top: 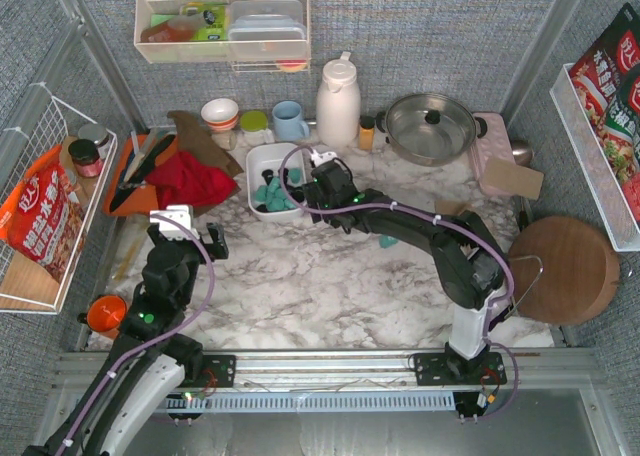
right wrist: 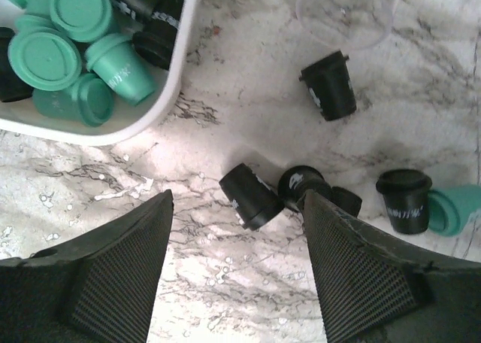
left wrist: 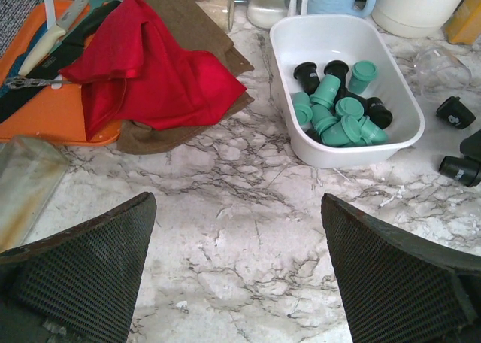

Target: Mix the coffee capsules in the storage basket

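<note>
Left pincer [left wrist: 239,207] and right pincer [right wrist: 237,207] gape empty; the right may pinch the tipped black capsule [right wrist: 252,196] off-centre, flicking it away.

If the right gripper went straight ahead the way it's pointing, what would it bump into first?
Most likely the black capsule lying on its side on the table, right ahead of the open right gripper. Depth is unclear, though.
</note>
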`<state>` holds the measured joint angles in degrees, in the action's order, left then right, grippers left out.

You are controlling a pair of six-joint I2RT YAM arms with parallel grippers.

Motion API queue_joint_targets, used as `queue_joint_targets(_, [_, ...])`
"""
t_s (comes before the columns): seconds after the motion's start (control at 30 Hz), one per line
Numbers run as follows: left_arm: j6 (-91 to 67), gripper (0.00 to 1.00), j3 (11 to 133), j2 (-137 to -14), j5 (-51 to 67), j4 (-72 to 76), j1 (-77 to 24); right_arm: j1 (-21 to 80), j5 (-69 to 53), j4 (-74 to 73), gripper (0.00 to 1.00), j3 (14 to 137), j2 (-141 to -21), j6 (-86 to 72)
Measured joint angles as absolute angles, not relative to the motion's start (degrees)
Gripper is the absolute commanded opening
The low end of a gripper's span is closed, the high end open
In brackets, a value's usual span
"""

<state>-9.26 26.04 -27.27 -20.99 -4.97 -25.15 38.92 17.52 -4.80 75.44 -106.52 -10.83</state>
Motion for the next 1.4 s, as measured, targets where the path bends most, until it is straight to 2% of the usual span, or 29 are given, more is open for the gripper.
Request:
queue_joint_targets(0.2, [-9.26, 0.99, 26.02, -27.62, -21.04, -4.97, -25.06, 38.92, 21.45, -10.15, 0.77, 76.49, -107.15, -19.53])
queue_joint_targets(0.6, [-9.23, 0.99, 26.02, -26.87, -21.04, -4.97, -25.04, 39.79, 29.71, -22.37, 0.78, 83.24, -114.54, -48.05])
queue_joint_targets(1.03, [-9.26, 0.99, 26.02, -25.34, -20.8, -4.99, -24.99, 40.95, 34.33, -33.34, 0.78, 95.53, -124.29, -55.57])
queue_joint_targets(1.17, [-9.26, 0.99, 26.02, -24.86, -20.78, -4.97, -24.99, 40.88, 35.46, -35.22, 0.74, 96.57, -125.29, -55.83])
queue_joint_targets(1.3, [-9.28, 0.99, 26.02, -24.64, -20.38, -4.97, -24.99, 40.71, 35.51, -35.86, 0.59, 97.49, -126.13, -55.72])
queue_joint_targets(1.4, [-9.32, 0.99, 26.02, -24.64, -20.36, -4.97, -24.99, 40.66, 35.48, -36.01, 0.56, 97.8, -126.19, -55.42])
